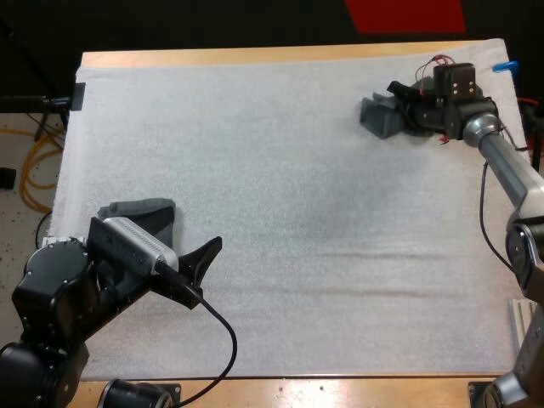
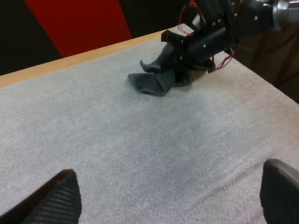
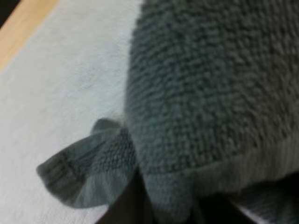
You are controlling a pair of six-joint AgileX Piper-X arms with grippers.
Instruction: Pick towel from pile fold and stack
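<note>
A crumpled dark grey-green towel (image 1: 376,116) lies at the mat's far right, and my right gripper (image 1: 398,109) is shut on it. From the left wrist view, that towel (image 2: 152,83) bunches on the mat under the right gripper (image 2: 180,56). Close to the right wrist camera, the towel (image 3: 201,88) hangs with one corner curled on the mat. A folded towel (image 1: 151,214) sits at the near left, partly hidden by my left arm. My left gripper (image 1: 202,270) is open above bare mat, fingers (image 2: 58,198) wide apart.
The white mat (image 1: 297,221) covers nearly the whole table. A strip of wooden table edge (image 1: 255,56) runs along the far side, close behind the crumpled towel. My right arm stretches down the right edge.
</note>
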